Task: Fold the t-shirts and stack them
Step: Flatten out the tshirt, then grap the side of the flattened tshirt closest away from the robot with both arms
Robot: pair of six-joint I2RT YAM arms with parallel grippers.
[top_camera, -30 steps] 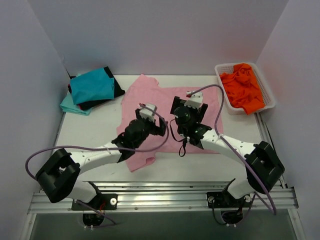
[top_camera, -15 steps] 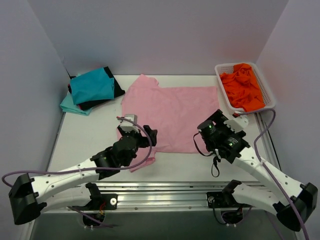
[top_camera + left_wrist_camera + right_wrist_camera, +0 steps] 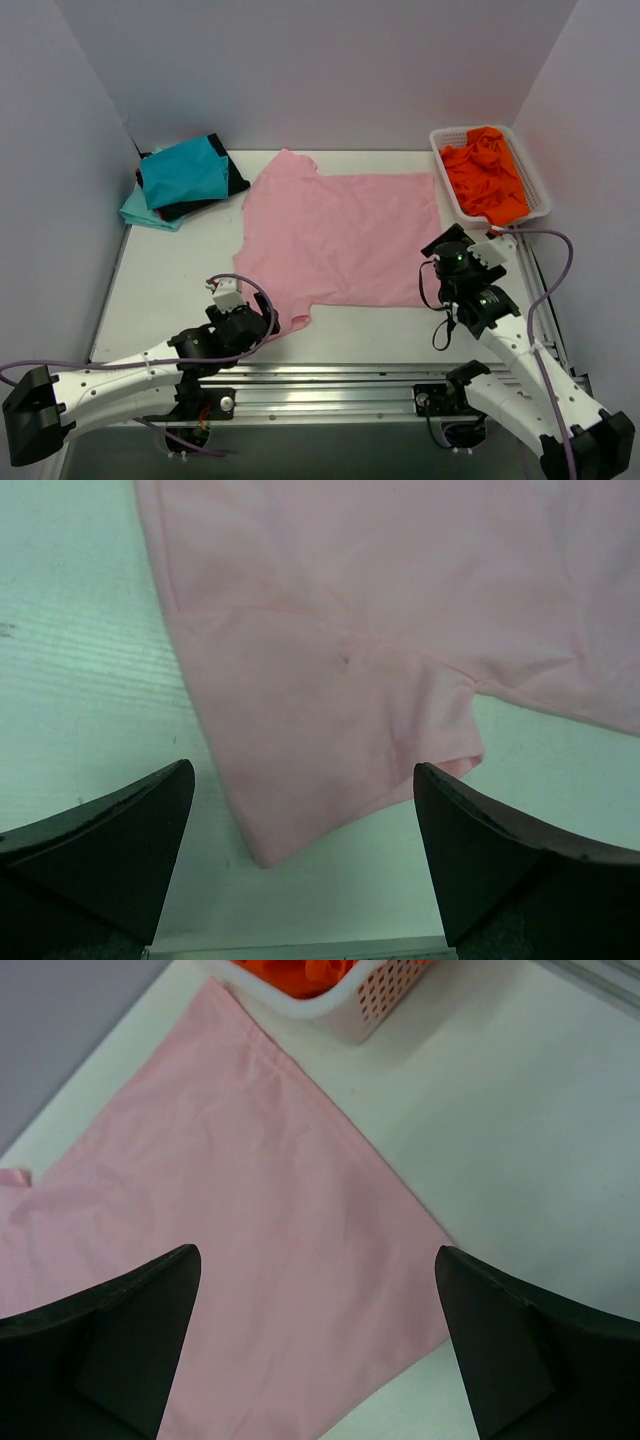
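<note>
A light pink t-shirt (image 3: 340, 235) lies spread flat on the table's middle; it also shows in the left wrist view (image 3: 380, 610) and the right wrist view (image 3: 220, 1220). My left gripper (image 3: 258, 318) is open and empty above the shirt's near-left sleeve (image 3: 330, 750). My right gripper (image 3: 447, 262) is open and empty over the shirt's near-right corner (image 3: 420, 1260). A stack of folded teal, black and pale aqua shirts (image 3: 183, 178) sits at the back left. Bright orange shirts (image 3: 486, 175) lie crumpled in the basket.
The white lattice basket (image 3: 538, 190) stands at the back right, its wall also in the right wrist view (image 3: 385, 1000). Grey walls close in the left, back and right. A metal rail (image 3: 320, 385) runs along the table's near edge.
Both arms have pulled back from over the shirt's middle toward the near edge, the left to the near-left sleeve, the right to the near-right corner. The shirt now lies mostly uncovered.
</note>
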